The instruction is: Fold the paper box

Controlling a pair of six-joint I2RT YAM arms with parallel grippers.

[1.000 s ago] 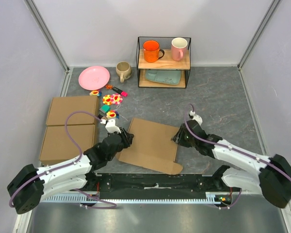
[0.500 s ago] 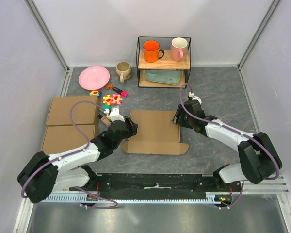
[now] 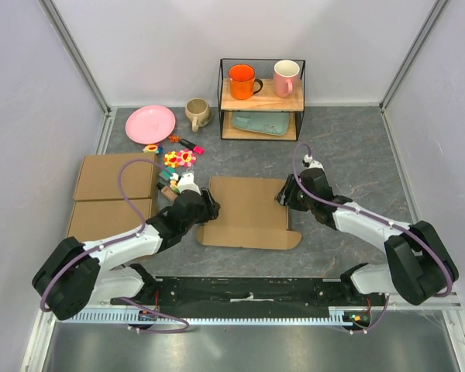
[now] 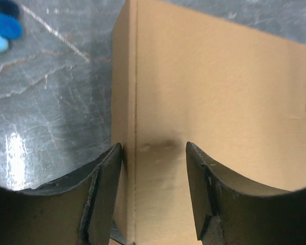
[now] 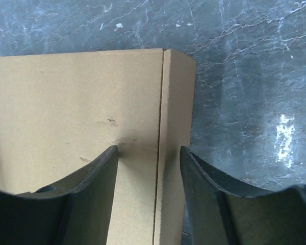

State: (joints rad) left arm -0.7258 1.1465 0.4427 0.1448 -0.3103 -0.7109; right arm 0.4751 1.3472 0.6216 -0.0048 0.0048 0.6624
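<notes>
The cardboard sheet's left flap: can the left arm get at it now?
Probably yes: the left end effector is open directly over the left flap of the cardboard sheet, nothing between them.

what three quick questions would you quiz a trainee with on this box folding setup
1. True or false: the paper box lies flat on the table between the two arms.
2. Which mug stands at the left of the rack's top shelf? A orange mug B pink mug C beige mug
3. In the left wrist view, what runs between the left gripper's fingers?
Key: 1 true. 2 A. 3 the fold crease beside the paper box's edge; the fingers stand open over it.
</notes>
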